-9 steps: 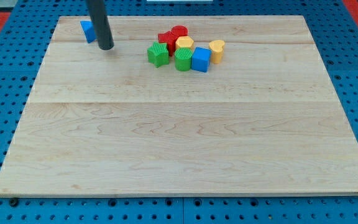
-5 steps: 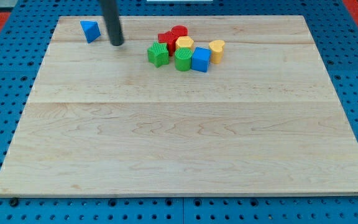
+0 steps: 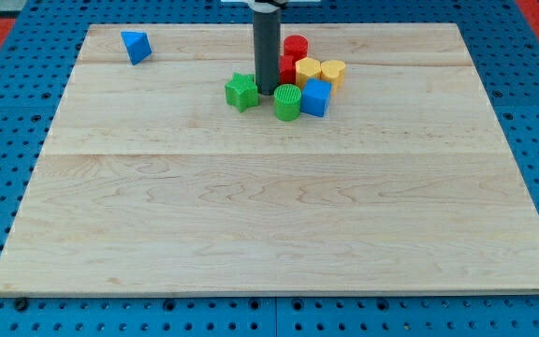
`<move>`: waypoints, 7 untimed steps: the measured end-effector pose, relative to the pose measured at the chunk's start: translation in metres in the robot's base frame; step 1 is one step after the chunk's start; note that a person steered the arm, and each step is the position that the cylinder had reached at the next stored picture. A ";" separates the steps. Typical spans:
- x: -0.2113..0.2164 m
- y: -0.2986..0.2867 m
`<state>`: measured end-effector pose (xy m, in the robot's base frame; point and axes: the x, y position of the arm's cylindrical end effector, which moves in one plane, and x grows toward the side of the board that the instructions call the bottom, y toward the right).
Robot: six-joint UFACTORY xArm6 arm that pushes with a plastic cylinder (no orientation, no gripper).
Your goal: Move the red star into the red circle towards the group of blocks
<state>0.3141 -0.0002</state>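
My tip (image 3: 267, 92) is resting between the green star block (image 3: 242, 92) and the red star block (image 3: 286, 68), which is touching the red circle block (image 3: 295, 46); there is no pincer.

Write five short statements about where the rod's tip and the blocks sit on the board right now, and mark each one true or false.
1. My tip stands between the green star and the green cylinder. True.
2. The blue triangular block is part of the cluster. False: it lies alone near the view's top left corner of the board.
3. The red circle is at the cluster's top edge in the view. True.
4. The blue cube sits to the view's left of the green star. False: it is to the view's right, beside the green cylinder.
5. The rod hides most of the red star. True: only a red sliver shows beside it.
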 end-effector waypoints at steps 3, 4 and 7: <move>-0.098 -0.013; -0.120 0.041; -0.033 0.065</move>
